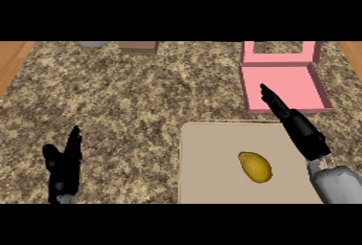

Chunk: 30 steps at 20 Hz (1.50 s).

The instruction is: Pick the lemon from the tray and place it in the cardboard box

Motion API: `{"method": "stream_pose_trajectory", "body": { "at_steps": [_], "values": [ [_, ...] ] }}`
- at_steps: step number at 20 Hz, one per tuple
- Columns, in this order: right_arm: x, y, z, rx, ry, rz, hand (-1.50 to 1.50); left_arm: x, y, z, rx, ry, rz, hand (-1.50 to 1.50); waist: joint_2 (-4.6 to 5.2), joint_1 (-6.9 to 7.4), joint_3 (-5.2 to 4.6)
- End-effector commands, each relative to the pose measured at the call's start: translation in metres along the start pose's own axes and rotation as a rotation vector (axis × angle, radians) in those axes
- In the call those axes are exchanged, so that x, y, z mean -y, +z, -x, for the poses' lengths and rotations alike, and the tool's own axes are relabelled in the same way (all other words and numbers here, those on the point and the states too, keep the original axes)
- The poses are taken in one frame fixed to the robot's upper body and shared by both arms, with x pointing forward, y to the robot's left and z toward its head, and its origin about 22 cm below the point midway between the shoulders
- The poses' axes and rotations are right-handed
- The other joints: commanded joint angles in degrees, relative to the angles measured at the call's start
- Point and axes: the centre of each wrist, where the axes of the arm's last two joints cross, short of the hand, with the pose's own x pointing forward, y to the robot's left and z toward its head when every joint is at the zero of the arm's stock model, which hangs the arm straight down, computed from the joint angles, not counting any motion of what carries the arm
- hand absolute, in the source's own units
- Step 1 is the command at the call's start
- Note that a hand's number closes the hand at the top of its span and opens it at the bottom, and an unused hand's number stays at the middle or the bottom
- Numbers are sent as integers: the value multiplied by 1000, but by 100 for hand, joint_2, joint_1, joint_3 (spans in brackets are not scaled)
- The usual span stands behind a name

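A yellow lemon (255, 166) lies on the beige tray (209, 162) at the lower right of the counter. Beyond the tray's far right corner sits a pink open box (286, 89) with its lid standing up behind it. My right hand (297, 127) is open, its fingers stretched forward over the tray's far right edge, the tips showing in front of the box's pink floor. It is to the right of the lemon and a little beyond it, not touching it. My left hand (63, 162) rests open at the lower left, fingers up.
A brown block (139, 47) and a grey object (92, 44) sit at the far edge of the speckled counter (127, 95). Wooden strips show at both far corners.
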Motion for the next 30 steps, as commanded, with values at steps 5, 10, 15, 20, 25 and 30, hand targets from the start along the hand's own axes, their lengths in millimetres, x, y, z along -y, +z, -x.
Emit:
{"method": "stream_pose_trajectory", "body": {
  "at_steps": [5,10,15,20,25,30],
  "values": [
    [-41,18,17,-47,-128,-105,-150,-12,47,-57,316,-177,268,0,-129,-550,35],
    [0,19,7,30,240,-70,-150,-75,99,-19,117,-358,201,0,-403,-1068,-56],
    [10,13,-17,183,460,-130,-150,-87,122,-18,61,-360,203,0,-518,-1283,-82],
    [17,14,-33,262,607,-158,-150,-95,134,-24,49,-351,200,0,-554,-1553,-84],
    [21,18,-40,239,693,-264,-150,-100,142,-25,46,-354,195,0,-536,-1609,-113],
    [10,28,-33,176,713,-387,-150,-100,143,-29,64,-354,209,0,-459,-1652,-108]
  ]
}}
